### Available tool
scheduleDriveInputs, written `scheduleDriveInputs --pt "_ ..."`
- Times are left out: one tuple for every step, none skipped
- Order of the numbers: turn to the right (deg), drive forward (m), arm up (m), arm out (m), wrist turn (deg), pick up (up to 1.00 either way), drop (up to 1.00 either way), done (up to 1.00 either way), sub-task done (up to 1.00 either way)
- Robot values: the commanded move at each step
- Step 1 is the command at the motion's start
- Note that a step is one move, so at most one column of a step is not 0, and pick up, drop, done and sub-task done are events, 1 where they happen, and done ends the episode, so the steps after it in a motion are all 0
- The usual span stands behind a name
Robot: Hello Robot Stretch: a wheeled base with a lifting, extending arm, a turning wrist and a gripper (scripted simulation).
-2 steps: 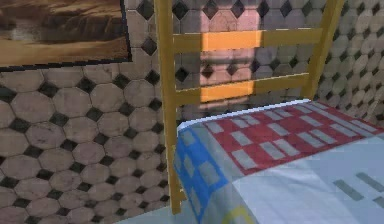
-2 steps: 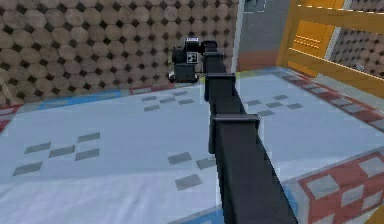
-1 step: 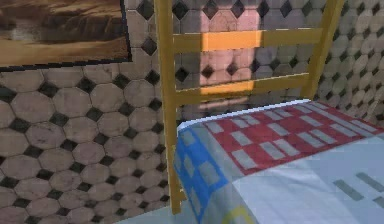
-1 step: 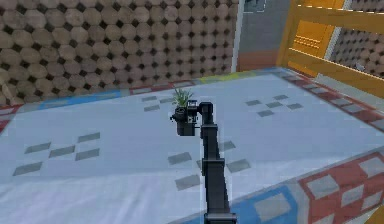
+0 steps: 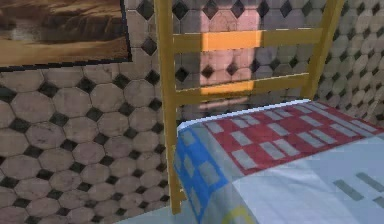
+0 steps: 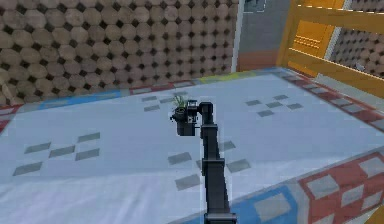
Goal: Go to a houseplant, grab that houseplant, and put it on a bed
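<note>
Houseplant (image 6: pixel 180 104), a small dark pot with a green sprig, is at the gripper (image 6: pixel 187 118), mid-bed (image 6: pixel 80 150). Can't tell whether the gripper holds anything. Pot is probably light and stiff, the leaves fragile. Best taken by the pot wall. It could tip on the soft quilt.

Arm (image 6: pixel 212 170): dark, near-black bar of square section with a matte finish. A paler highlight runs along one long edge. Slight steps along its length suggest nested sections. It looks broadest at the arm side view's bottom edge and narrower farther up. The far end carries a blocky head in the same dark tone. Jaws: dark and thin, finer detail too small to tell.
</note>
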Motion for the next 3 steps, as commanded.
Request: scheduleDriveInputs --pt "0.0 0.0 0.1 0.0 0.0 0.0 0.0 0.0 0.0" --pt "0.0 0.0 0.0 -0.08 0.0 0.0 0.0 0.0 0.0" --pt "0.0 0.0 0.0 0.0 0.0 0.0 0.0 1.0 0.0"
